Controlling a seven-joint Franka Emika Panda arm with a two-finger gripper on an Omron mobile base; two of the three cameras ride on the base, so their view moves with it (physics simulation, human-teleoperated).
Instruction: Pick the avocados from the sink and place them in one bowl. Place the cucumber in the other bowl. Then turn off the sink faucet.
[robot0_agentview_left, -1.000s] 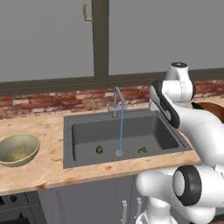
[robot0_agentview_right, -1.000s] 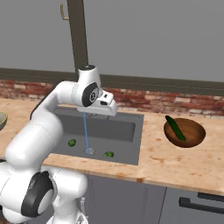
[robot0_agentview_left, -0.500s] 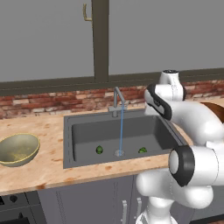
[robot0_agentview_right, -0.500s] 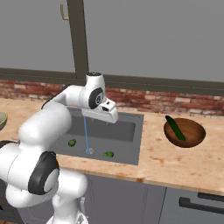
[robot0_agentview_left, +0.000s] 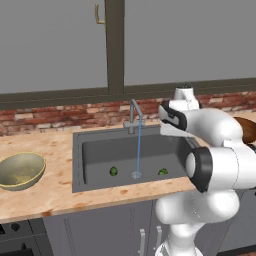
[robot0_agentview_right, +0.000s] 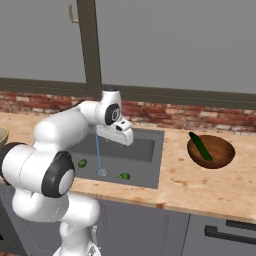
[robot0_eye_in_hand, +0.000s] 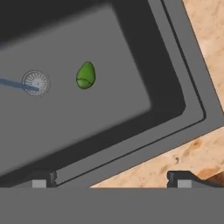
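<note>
Two bright green avocados lie on the floor of the dark grey sink (robot0_agentview_left: 78, 165), one (robot0_agentview_left: 114, 171) left of the drain and one (robot0_agentview_left: 163, 171) right of it. In the hand view the right avocado (robot0_eye_in_hand: 85, 75) lies beside the drain. My gripper (robot0_agentview_right: 125, 139) hovers open and empty above the sink's right part, fingertips (robot0_eye_in_hand: 43, 177) wide apart. The faucet (robot0_agentview_left: 134, 112) runs a thin stream of water. The cucumber (robot0_agentview_right: 200, 146) lies in the dark brown bowl (robot0_agentview_right: 220, 159) on the right counter. The olive-yellow bowl (robot0_agentview_left: 20, 170) stands empty on the left counter.
A brick backsplash (robot0_agentview_left: 60, 116) and a window run behind the sink. Wooden counter (robot0_agentview_right: 200, 185) stretches on both sides. My own white arm (robot0_agentview_left: 215, 150) stands in front of the sink and reaches over it.
The hand has sunk a little lower over the right part of the sink and the elbow has swung round. The jaws stay open. Avocados, cucumber and bowls have not moved.
</note>
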